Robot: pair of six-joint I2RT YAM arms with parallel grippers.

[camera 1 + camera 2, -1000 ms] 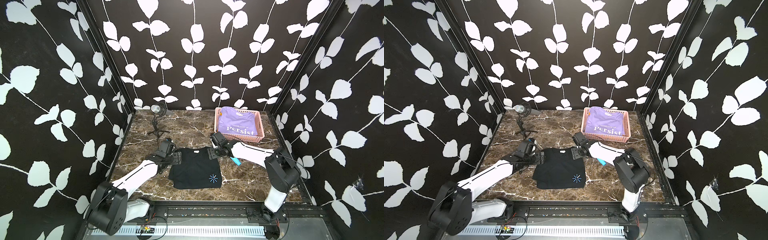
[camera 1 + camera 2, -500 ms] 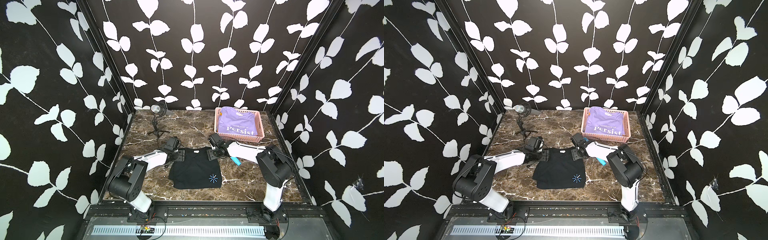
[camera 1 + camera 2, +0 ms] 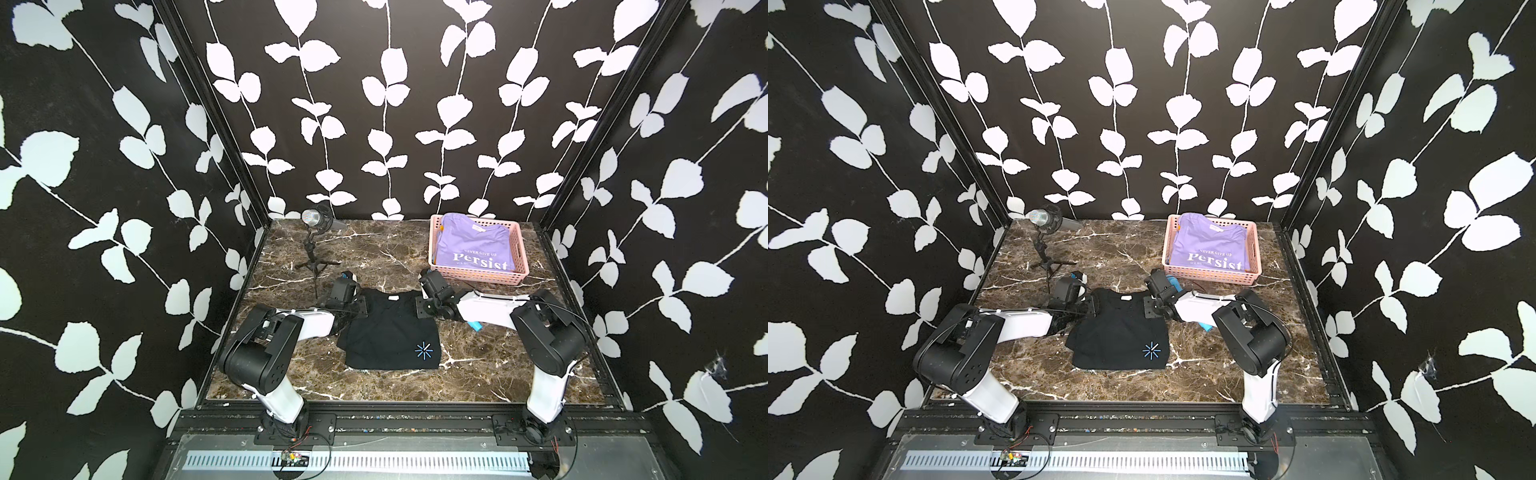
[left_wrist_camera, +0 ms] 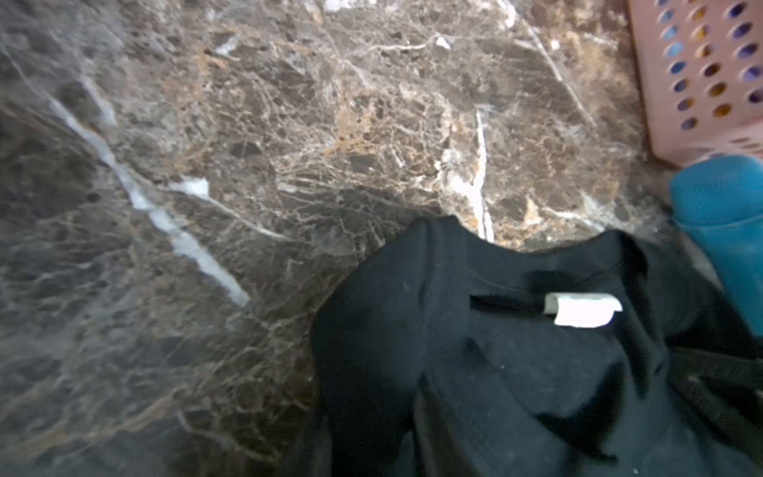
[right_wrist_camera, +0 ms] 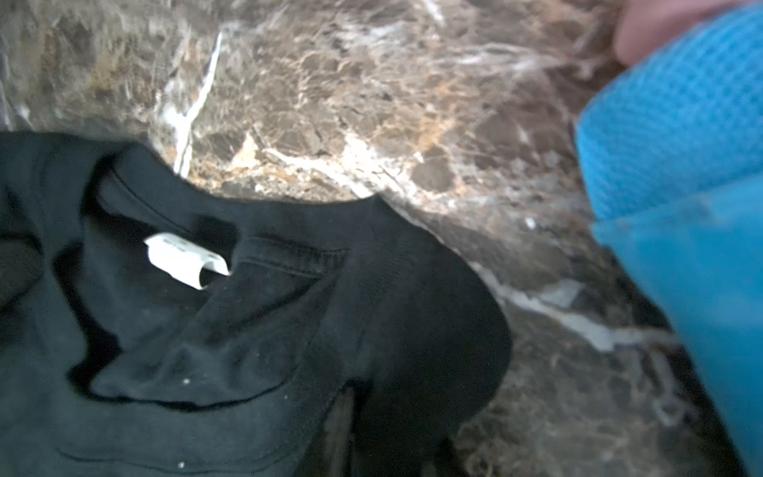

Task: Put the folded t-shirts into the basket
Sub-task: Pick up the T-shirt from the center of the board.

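A black folded t-shirt (image 3: 386, 332) (image 3: 1121, 328) with a small blue starburst lies flat on the middle of the marble table. My left gripper (image 3: 360, 306) (image 4: 367, 446) is shut on its far left corner. My right gripper (image 3: 420, 309) (image 5: 392, 437) is shut on its far right corner. Both wrist views show black cloth (image 4: 495, 351) (image 5: 247, 330) pinched between the fingers, next to the white neck label. The pink basket (image 3: 521, 249) (image 3: 1255, 249) stands at the back right. A lilac "Persist" t-shirt (image 3: 473, 245) lies on top inside it.
A small microphone on a tripod (image 3: 316, 220) stands at the back left. The basket's perforated wall (image 4: 702, 82) is close beyond the shirt's far right corner, with yellow and blue showing through its holes. A blue wrapped part (image 4: 722, 214) sits by the right arm.
Both grippers have gone from open to shut on the black shirt's far corners. The left arm's elbow has moved forward over the table. The shirt has stayed on the table.
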